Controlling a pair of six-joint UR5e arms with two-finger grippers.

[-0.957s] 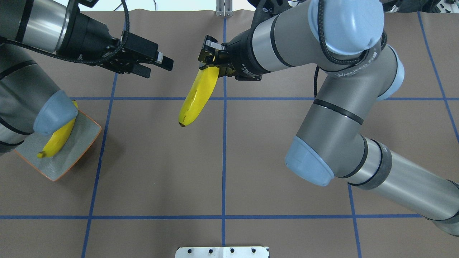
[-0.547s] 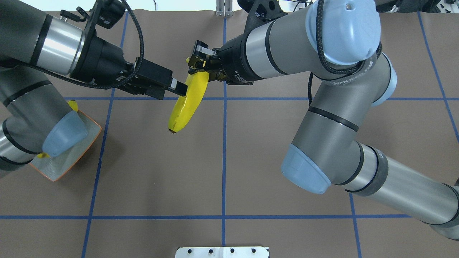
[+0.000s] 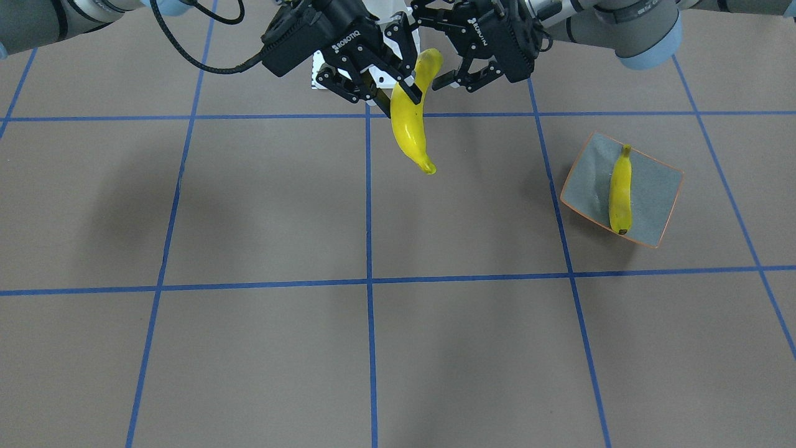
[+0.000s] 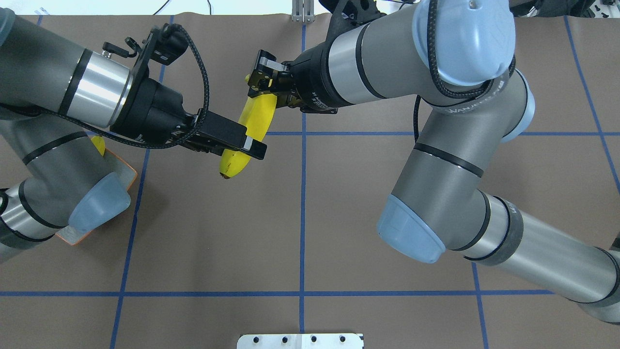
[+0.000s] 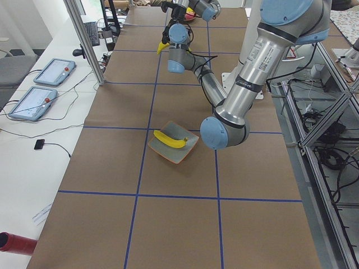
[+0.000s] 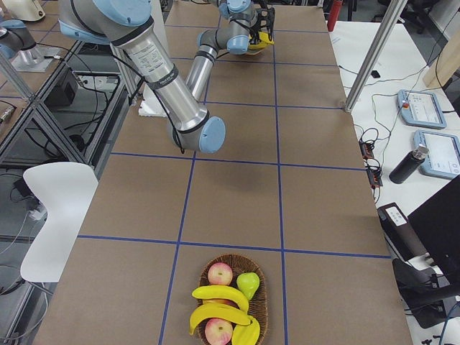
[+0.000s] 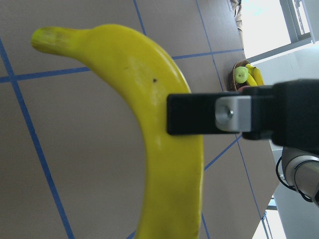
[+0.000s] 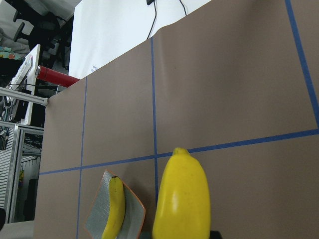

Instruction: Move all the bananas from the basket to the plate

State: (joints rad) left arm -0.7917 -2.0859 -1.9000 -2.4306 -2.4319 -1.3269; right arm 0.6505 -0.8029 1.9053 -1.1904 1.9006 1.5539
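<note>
The held banana (image 3: 410, 130) is in the air, well apart from the plate (image 3: 657, 193), toward the middle of the table (image 3: 466, 348). Its stem end points away from the robot and its dark tip points toward the robot. The right gripper (image 4: 255, 83) is clamped on it close to the stem end, and the stem sticks out past the fingers. The left gripper (image 4: 249, 145) has its jaws spread, one on each side of the same banana, nearer to the dark tip. In the front view a gap shows between these jaws and the peel. The second banana (image 3: 620, 190) lies flat on the plate, along its middle. In the overhead view the left arm (image 4: 58, 160) hides most of the plate. The other bananas (image 6: 215, 293) are in the basket (image 6: 264, 305), at the table end far from the plate. In the basket with them are two apples (image 6: 220, 273) and a green pear (image 6: 248, 284).
</note>
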